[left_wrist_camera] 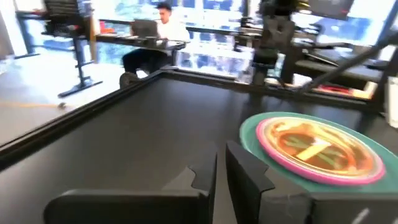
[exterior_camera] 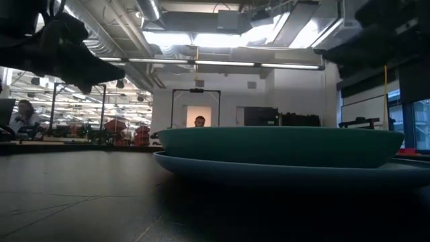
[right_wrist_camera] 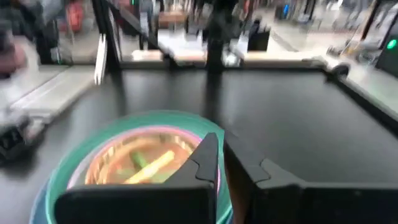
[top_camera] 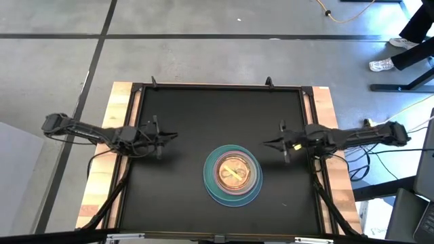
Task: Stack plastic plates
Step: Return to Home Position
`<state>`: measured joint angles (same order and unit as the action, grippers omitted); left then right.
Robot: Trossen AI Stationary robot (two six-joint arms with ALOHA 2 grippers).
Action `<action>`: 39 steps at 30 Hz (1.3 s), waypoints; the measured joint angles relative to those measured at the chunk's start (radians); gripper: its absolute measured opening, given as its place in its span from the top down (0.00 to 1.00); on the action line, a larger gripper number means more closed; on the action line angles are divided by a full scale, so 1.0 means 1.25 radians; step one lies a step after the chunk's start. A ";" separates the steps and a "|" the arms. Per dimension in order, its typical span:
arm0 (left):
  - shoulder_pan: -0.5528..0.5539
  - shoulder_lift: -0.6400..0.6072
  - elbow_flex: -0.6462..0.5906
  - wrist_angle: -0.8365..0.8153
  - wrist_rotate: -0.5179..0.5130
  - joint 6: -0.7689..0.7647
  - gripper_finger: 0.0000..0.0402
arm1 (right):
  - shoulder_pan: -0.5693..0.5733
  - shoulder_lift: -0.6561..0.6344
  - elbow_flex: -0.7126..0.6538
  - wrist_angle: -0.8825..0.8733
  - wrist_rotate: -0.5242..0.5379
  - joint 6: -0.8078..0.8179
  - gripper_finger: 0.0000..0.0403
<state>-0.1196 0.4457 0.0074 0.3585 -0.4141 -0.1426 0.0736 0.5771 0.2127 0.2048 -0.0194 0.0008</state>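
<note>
The plastic plates stand in one stack (top_camera: 232, 175) near the table's middle, toward its near edge. A blue plate (exterior_camera: 289, 173) lies on the table. On it sit a teal one (exterior_camera: 279, 146), a pink one (left_wrist_camera: 323, 168) and small translucent orange and green ones (right_wrist_camera: 146, 163). My left gripper (top_camera: 175, 136) hovers shut to the left of the stack, its fingers (left_wrist_camera: 244, 177) pointing toward the table's right. My right gripper (top_camera: 266, 142) hovers shut to the right of the stack and a little beyond it, its fingers (right_wrist_camera: 208, 163) pointing left. Neither touches the plates.
The black mat (top_camera: 190, 108) has a raised rim and wooden borders (top_camera: 108, 163) on both sides. Bare mat lies all around the stack. Beyond the table, people sit at desks (left_wrist_camera: 163, 28) in the room.
</note>
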 joint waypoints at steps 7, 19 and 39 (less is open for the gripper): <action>-0.001 -0.074 0.000 -0.016 0.068 0.048 0.97 | -0.007 -0.258 -0.096 -0.002 -0.027 0.063 0.98; 0.000 -0.188 0.000 -0.152 0.055 0.037 1.00 | -0.007 -0.455 -0.165 -0.115 0.008 0.088 0.98; -0.001 -0.347 0.000 -0.239 0.051 0.075 1.00 | -0.007 -0.453 -0.164 -0.151 0.021 0.085 0.98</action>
<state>-0.1204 0.0119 0.0074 0.0601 -0.3500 -0.0490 0.0647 0.0105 0.0074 0.0166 0.0071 0.1075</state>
